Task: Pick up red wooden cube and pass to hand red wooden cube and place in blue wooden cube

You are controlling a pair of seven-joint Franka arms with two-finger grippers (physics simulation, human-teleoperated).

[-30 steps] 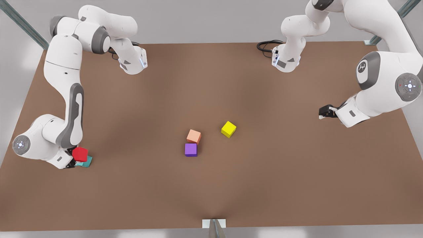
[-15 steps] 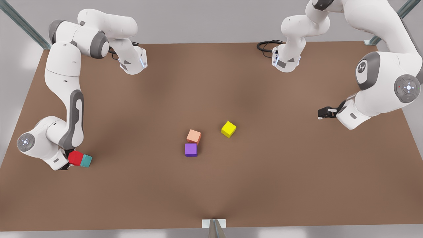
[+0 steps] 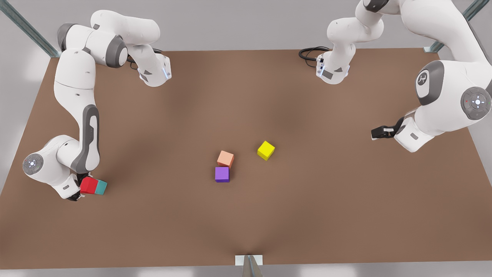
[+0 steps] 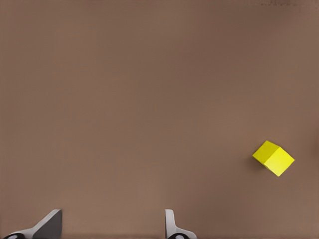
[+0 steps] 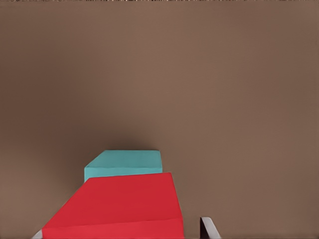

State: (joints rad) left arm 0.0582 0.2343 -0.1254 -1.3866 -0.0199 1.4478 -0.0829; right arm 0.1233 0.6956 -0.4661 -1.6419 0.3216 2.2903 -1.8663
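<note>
The table (image 3: 246,215) carries five cubes and two arms. The right gripper (image 3: 78,189) sits near the table's corner at the front view's lower left, and its fingers stand open around the red cube (image 3: 88,185); in the right wrist view the red cube (image 5: 119,211) lies between the finger tips with the teal cube (image 5: 124,166) directly beyond it. In the front view the red cube touches or overlaps the teal cube (image 3: 101,187) on the side toward that corner; whether it rests on top or beside cannot be told. Judged from this layout, the pick-up and the hand-over are done, and the placement is at its last stage: what remains is to withdraw. The left gripper (image 3: 378,133) waits near the table edge at the front view's right, fingers apart and empty, with the yellow cube (image 4: 273,158) ahead of it on the table. The yellow cube (image 3: 266,150), the orange cube (image 3: 225,159) and the purple cube (image 3: 222,174) lie near the table's centre, untouched. Writing: a small emblem marks the left arm's joint housing (image 3: 423,79); no legible text or label appears on any cube.
</note>
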